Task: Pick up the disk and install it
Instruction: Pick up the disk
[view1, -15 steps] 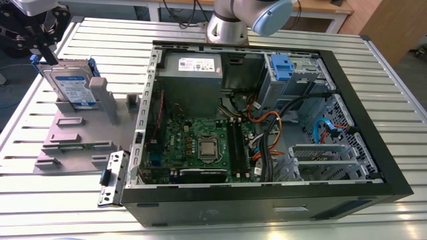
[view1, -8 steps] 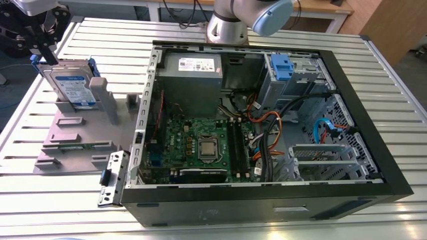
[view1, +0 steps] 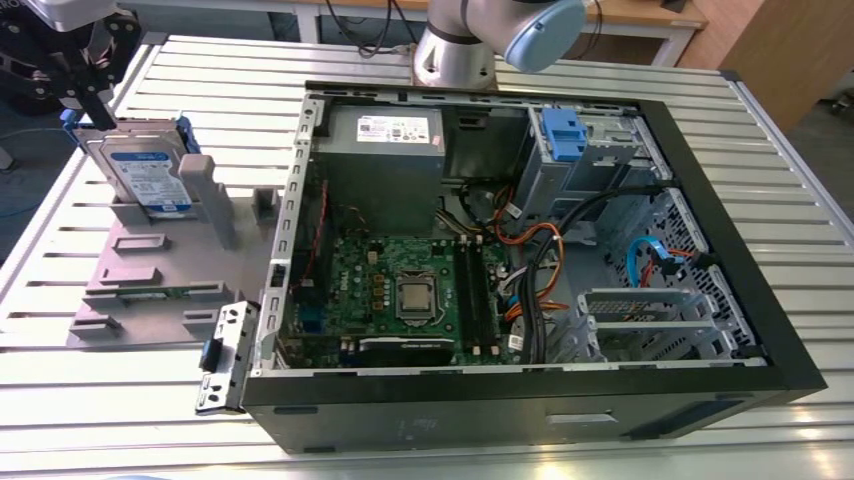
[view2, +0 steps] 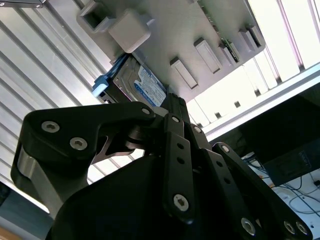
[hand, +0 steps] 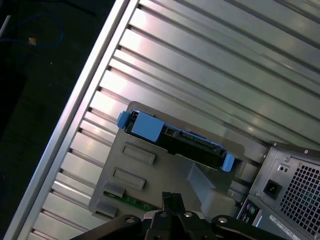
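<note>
Open computer case nearest, side panel off, on the slatted surface. Beyond it, toward the exterior view's left, the disk stands on edge in a grey stand. Its label faces near and its top edge runs roughly left to right. The gripper hangs just above the disk's far left corner, not touching it. It looks closed, with nothing held.
</note>
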